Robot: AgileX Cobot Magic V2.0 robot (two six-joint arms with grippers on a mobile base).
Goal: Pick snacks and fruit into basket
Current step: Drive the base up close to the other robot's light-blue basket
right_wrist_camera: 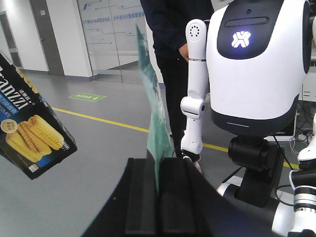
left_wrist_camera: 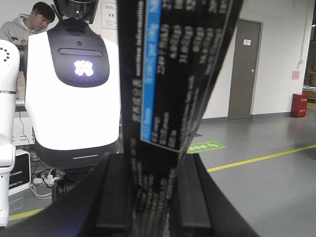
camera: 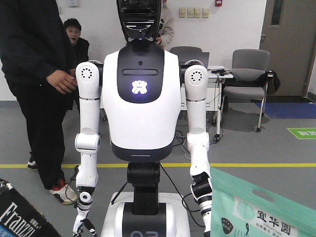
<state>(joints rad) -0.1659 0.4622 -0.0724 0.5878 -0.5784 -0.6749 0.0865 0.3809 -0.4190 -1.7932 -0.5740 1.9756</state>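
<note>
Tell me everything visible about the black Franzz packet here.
The glossy black snack packet is flat and rectangular, lettered "Franzz" in white, with a blue band and a picture of yellow ridged biscuits on its face. The other side carries small white print and a blue strip. It is held in mid-air, tilted, with one edge clamped in the shut left tool. Nothing else is seen touching it.

The left hand [left_wrist_camera: 150, 170] is closed on the black packet [left_wrist_camera: 173, 74]. Its two dark fingers [left_wrist_camera: 113, 197] press against either face, and the packet stands up out of the grip. The right hand [right_wrist_camera: 158, 170] clamps the mint-green pouch [right_wrist_camera: 157, 118] edge-on between its own dark fingers [right_wrist_camera: 140, 197]. Both hands are held in the air, pointing roughly level. The arms and wrists are out of view.
</note>
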